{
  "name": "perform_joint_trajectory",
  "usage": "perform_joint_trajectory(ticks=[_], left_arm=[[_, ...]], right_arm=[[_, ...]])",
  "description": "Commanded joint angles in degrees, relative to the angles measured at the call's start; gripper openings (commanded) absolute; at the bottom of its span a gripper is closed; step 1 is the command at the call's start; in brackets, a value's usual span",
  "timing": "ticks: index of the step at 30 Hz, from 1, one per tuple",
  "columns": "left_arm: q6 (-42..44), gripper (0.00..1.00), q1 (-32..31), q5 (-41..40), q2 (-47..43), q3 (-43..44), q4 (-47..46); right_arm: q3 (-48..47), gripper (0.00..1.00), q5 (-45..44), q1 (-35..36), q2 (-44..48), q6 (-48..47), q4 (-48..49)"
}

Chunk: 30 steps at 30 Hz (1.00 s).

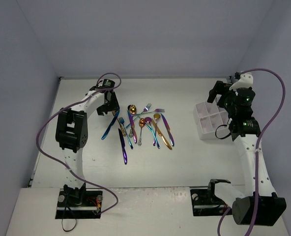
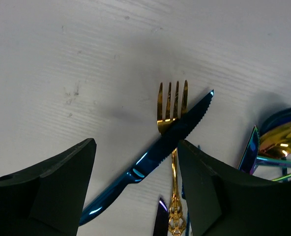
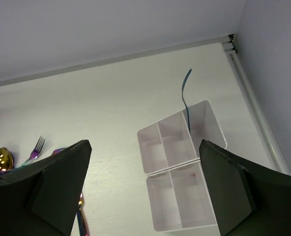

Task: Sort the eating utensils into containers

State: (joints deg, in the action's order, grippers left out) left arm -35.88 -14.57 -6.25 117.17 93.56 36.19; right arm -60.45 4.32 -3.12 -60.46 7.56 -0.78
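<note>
"Two grippers over a white table [image 1: 185,162]: what does the left gripper [image 2: 135,143] have?"

"Nothing is held. Its jaws stand apart. A blue knife [image 2: 155,152] lies flat on the table in the gap between the fingers [image 2: 52,191]. It runs diagonally, with the handle low beside the left finger and the tip up past the right finger. Whether the right finger touches the blade cannot be told."

"What else lies near that gripper?"

"Just beyond the fingertips a gold fork [image 2: 172,101] lies under the knife, its tines pointing away from the gripper. Off to the gripper's right is a rainbow spoon [image 2: 283,135]. Seen from overhead, the other eating utensils [image 1: 143,129] lie in a loose heap just to the gripper's right."

"And the right gripper [image 3: 144,145]?"

"Its jaws are wide apart and hold nothing. It hangs above the white caddy [image 3: 197,196], which sits below and between its fingers. One slim blue utensil [image 3: 186,91] stands in a far compartment, towards the gripper's right, and leans out over the rim. Its type cannot be told. Well off to this gripper's left, a gold spoon [image 3: 3,160] and a purple fork [image 3: 37,146] show at the edge of the wrist view."
</note>
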Motion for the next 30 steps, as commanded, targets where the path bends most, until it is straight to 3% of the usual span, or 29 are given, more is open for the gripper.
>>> perform_joint_trajectory(ticks=[1,7,11,18,24,30], left_arm=[[-3.0,0.62,0.2,-1.6,0.9,5.9,-0.1],[2.1,0.56,0.5,-1.4,3.4,8.2,-0.9],[9.4,0.52,2.5,2.5,0.3,3.1,-7.2],[16.9,0.47,9.0,21.2,-5.8,-10.4,-26.1],[18.2,0.47,11.9,36.4,-3.1,-12.2,-34.3],[19.3,0.47,12.1,45.0,0.1,-11.5,-38.0]], right_arm=[[1.6,0.89,4.7,0.5,3.2,3.1,3.8],[3.6,0.9,7.9,0.9,5.7,2.8,3.7],[4.6,0.91,10.1,1.2,7.1,1.8,3.6],[5.7,0.92,13.2,2.5,8.0,0.5,3.3],[6.0,0.93,15.0,2.8,8.5,0.1,3.1],[6.5,0.94,15.8,2.8,9.4,-0.2,2.8]])
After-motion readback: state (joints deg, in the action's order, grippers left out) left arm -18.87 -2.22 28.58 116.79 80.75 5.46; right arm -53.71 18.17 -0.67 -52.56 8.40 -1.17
